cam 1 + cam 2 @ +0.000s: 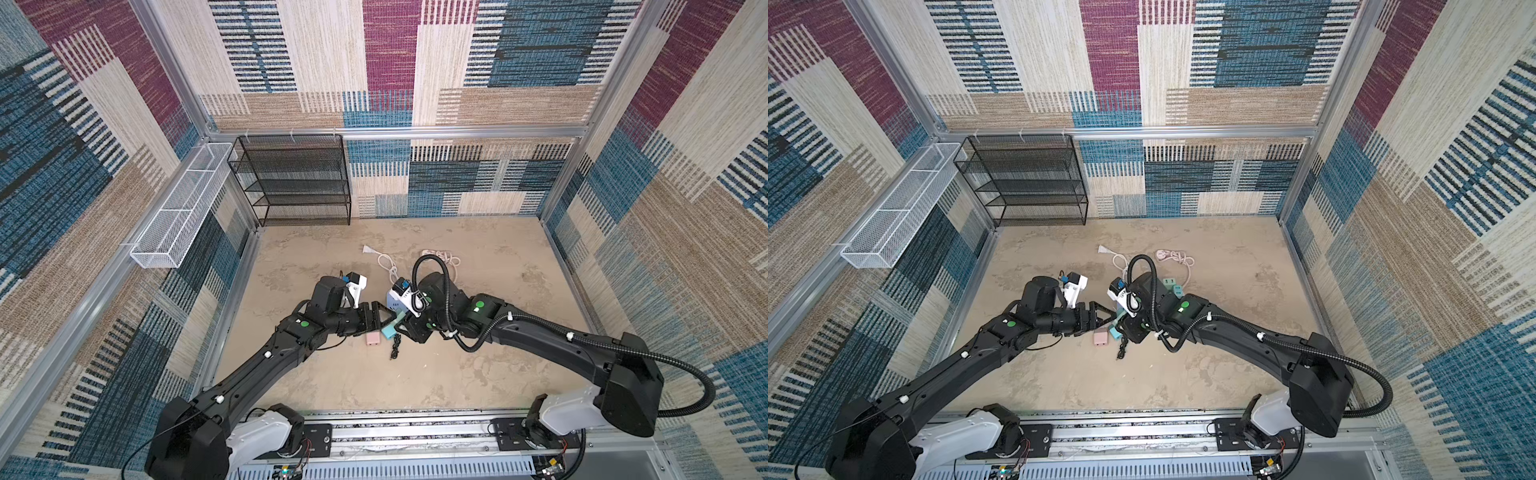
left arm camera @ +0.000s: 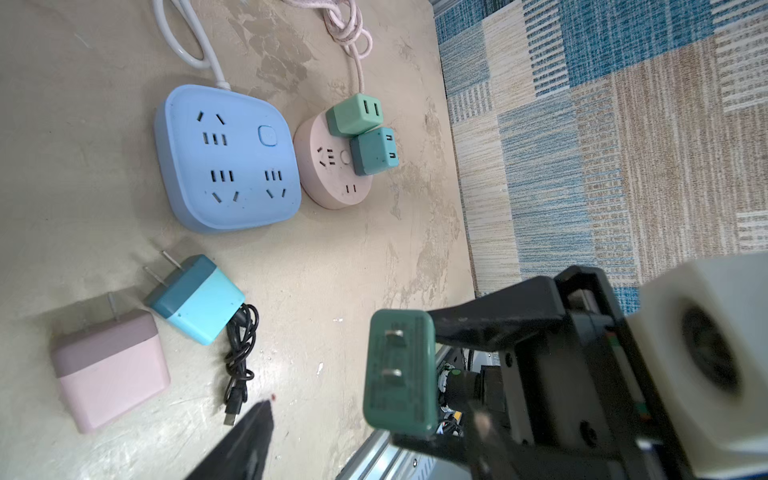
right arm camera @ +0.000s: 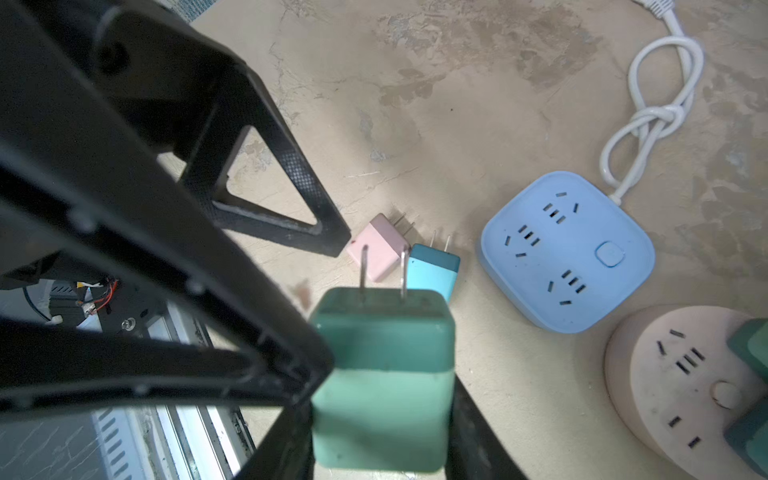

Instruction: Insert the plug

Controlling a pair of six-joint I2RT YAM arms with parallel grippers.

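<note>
The right pincer (image 3: 380, 415) clenches the green plug (image 3: 382, 357), prongs pointing out past its tips. The blue socket block (image 3: 567, 253) lies ahead, off-axis, and the left pincer (image 1: 388, 319) gapes just beside.

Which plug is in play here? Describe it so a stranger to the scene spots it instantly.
Find the square blue power strip on the tan table; near it the right claw is shut on a plug, held aloft. It is two-tone green, dark at the prongs and mint behind, unlike the pink adapter and blue adapter lying loose, or the green pair seated in the round strip.
</note>
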